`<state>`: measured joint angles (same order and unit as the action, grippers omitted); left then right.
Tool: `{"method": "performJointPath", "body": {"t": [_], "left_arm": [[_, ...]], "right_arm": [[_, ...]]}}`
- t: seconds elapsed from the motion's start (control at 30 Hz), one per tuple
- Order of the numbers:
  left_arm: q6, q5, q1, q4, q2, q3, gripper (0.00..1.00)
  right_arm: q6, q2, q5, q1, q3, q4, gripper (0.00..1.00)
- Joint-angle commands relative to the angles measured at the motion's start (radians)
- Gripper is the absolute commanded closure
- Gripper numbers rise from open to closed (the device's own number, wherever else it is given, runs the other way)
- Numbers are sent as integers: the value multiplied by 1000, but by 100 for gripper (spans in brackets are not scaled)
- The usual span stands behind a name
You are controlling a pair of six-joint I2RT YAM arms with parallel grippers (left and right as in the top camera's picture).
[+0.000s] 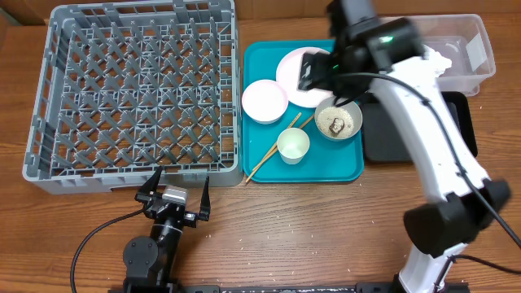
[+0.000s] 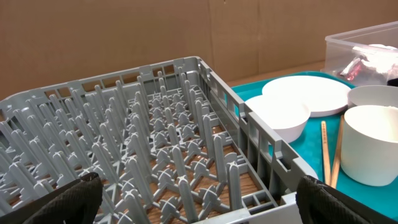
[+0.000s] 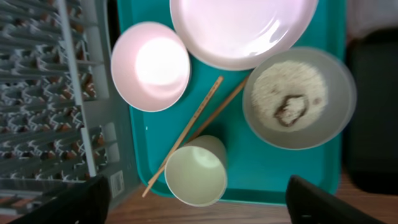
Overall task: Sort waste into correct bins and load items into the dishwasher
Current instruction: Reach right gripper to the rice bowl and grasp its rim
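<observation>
Right hand (image 1: 321,73) hung over the teal tray (image 1: 346,167), fingers spread wide and grasping nothing; its wrist view showed only dishes below. Left hand (image 1: 177,184) was held above the surface (image 1: 326,220) just in front of the rack (image 1: 37,122), released too and empty. All the dishes lay on the teal tray: plate (image 3: 242,28) at the back, empty bowl (image 3: 150,65) nearest the rack, cup (image 3: 196,174) at the front, chopsticks (image 3: 193,127) slanting between them. The rice bowl (image 3: 333,118) held the rice (image 3: 273,84) and the brown lump (image 3: 291,109). Over in the tub (image 1: 480,45), the napkin (image 2: 376,53) and red wrapper (image 2: 352,66) looked binned already, and the black tray (image 1: 387,142) beside it showed nothing in its visible part. The rack had no dish in it. So this read as the tail of the waste sorting, with loading not begun. The likely next move: drop onto the rice bowl's rim, pinch it firmly, carry it level to a bin and tip it without scattering grains.
</observation>
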<state>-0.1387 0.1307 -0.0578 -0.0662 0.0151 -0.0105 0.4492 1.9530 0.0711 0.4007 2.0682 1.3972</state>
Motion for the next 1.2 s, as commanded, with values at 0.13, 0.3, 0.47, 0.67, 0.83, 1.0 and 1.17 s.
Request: {"method": "performJointPath", "body": {"t": [0.13, 0.3, 0.47, 0.67, 0.83, 1.0, 1.17], "left_arm": [[-11, -7, 6, 0, -9, 6, 0], [-11, -7, 6, 0, -9, 6, 0], [-11, -7, 6, 0, -9, 6, 0], [-11, -7, 6, 0, -9, 6, 0], [-11, -7, 6, 0, -9, 6, 0], [-11, -7, 6, 0, -9, 6, 0], [-11, -8, 6, 0, -9, 6, 0]], "right_arm": [[18, 29, -85, 24, -214, -184, 33], [18, 67, -135, 14, -280, -288, 48], [18, 144, -165, 14, -315, -359, 53], [18, 206, -187, 14, -315, -363, 59], [18, 222, -211, 14, -322, -367, 67], [18, 223, -212, 14, -350, -370, 75], [18, 223, -212, 14, -367, -363, 80]]}}
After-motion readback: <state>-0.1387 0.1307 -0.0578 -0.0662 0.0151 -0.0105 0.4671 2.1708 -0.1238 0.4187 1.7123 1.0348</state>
